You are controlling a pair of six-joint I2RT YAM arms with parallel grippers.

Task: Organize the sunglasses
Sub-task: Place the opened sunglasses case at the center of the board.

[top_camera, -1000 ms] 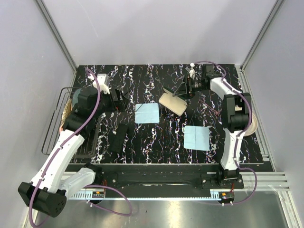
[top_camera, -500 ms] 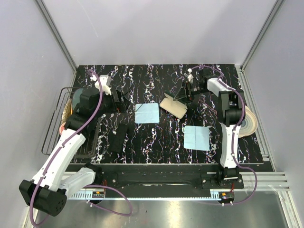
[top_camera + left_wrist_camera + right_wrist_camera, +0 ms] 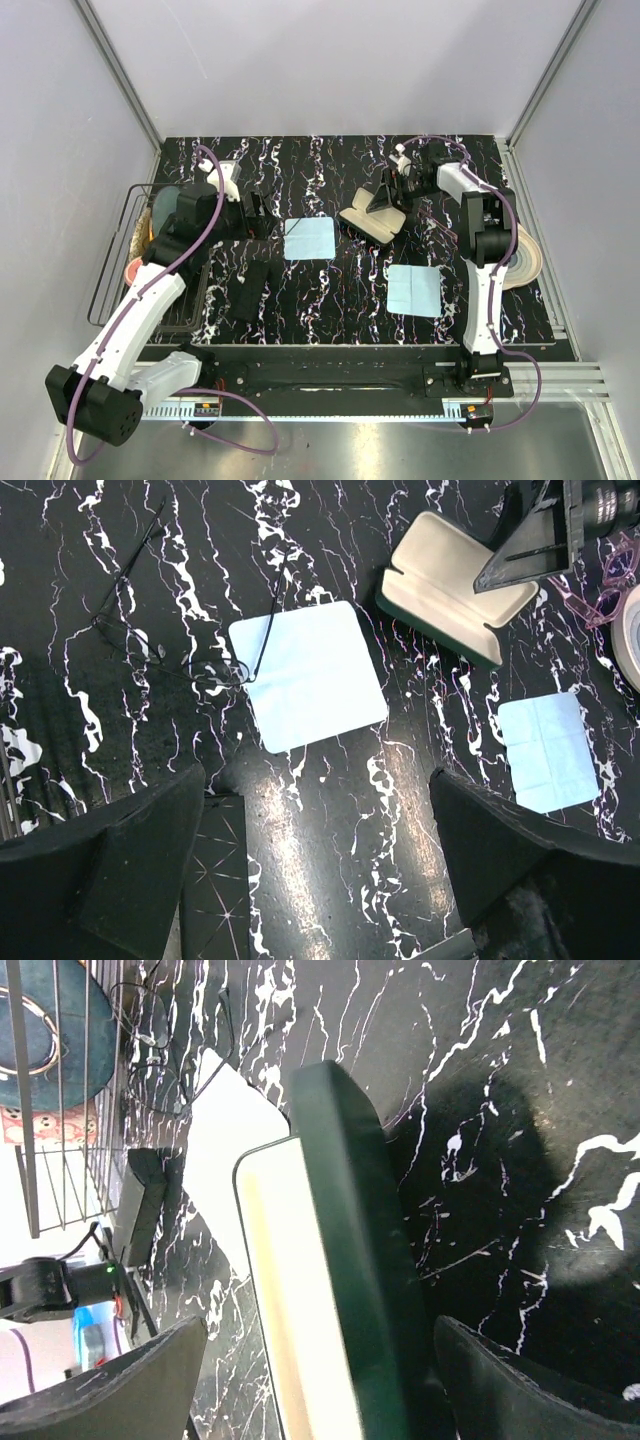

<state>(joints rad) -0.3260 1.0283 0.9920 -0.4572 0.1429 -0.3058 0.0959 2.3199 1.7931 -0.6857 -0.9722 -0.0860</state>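
the left pincer [image 3: 315, 810] hangs with its two dark fingers [image 3: 110, 860] spread wide above the black marbled worktop [image 3: 330, 880]. beyond them lies a light blue cloth [image 3: 310, 675], with one temple of the thin wire-frame glasses [image 3: 215, 670] resting across its left edge. up right, an open case [image 3: 450, 595] shows its cream lining. pink glasses [image 3: 610, 580] sit at the right border, with a smaller blue cloth [image 3: 550, 750] below them.

Black marble-pattern worktop [image 3: 330, 295] with white veins and a glossy sheen. Plain pale grey walls: far wall [image 3: 330, 70], left wall [image 3: 45, 170], right wall [image 3: 600, 170]. Aluminium posts [image 3: 118, 75] at far corners. Brushed metal surface [image 3: 400, 450] along the near edge. Even light.
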